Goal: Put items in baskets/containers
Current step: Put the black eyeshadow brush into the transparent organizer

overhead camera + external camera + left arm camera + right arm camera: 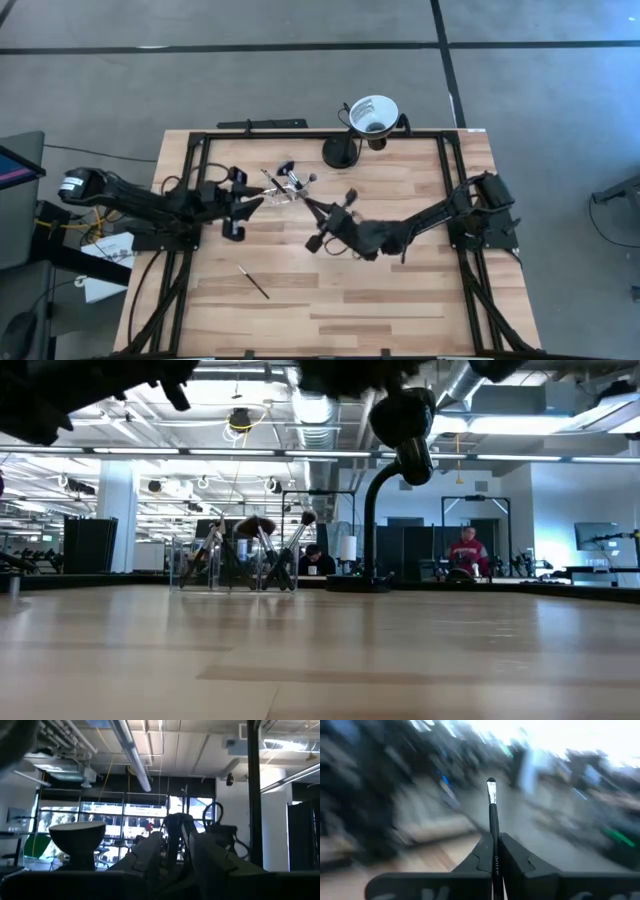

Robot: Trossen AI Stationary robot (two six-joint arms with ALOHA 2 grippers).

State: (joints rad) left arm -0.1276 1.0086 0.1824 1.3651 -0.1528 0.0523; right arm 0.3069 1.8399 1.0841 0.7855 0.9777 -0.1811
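Note:
A clear plastic holder (286,186) stands on the table's far middle with several dark-handled brushes leaning in it; the low view shows it too (232,565). One more brush (253,282) lies flat on the near left boards. My right gripper (313,208) hovers just right of the holder, shut on a thin brush (493,815). My left gripper (252,203) sits just left of the holder, and its fingers (150,856) stand apart. Whether it touches the holder I cannot tell. My right gripper pinches the thin brush's dark handle (495,851) between its two fingers. The brush lies along the fingers and sticks out ahead of them, its silver ferrule and small tip (491,784) pointing away toward the holder. It is lifted clear of the table.
A black desk lamp with its white-lined shade turned up sits at the far edge, right of the holder. A black frame (190,190) rims the table. Bare boards stretch across the near half around the lone brush. People show in the room beyond.

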